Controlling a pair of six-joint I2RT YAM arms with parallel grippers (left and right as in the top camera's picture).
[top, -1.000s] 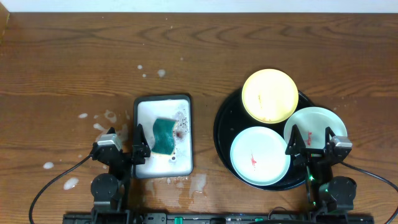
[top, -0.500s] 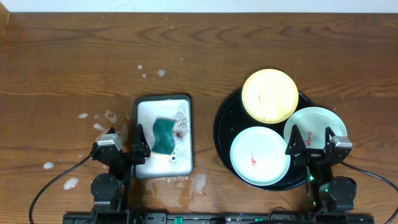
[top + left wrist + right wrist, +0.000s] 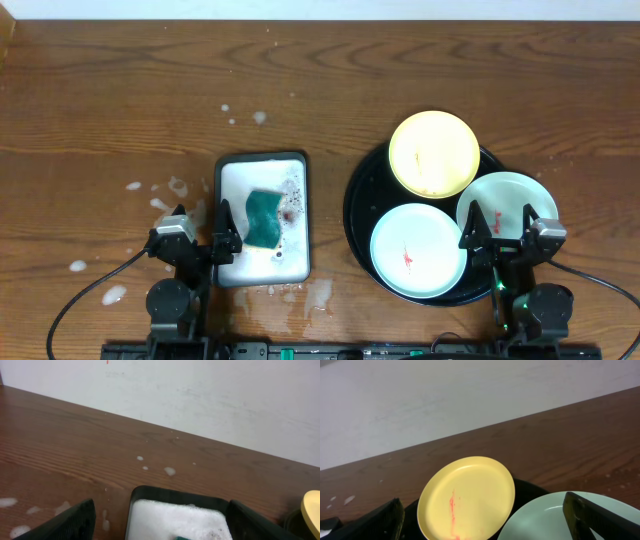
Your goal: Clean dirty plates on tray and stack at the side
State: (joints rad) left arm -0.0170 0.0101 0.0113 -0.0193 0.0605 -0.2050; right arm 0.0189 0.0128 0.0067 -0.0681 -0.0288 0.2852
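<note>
No change shows over the last second: both arms remain parked at the near edge of the bench, so cleaning has not begun. The left end effector and right end effector stand wide open, holding nothing. The yellow round plate, pale blue-green round plate and pale mint-white round plate lie on the large glossy black round tray. The mint-white one sits directly ahead of the right end effector.

A round black tray is set right on the wooden surface. On it a yellow round plate is placed behind, a pale blue round plate before, a pale green round plate rightmost. To the left, a green sponge is laid in a white rectangular tray.
</note>
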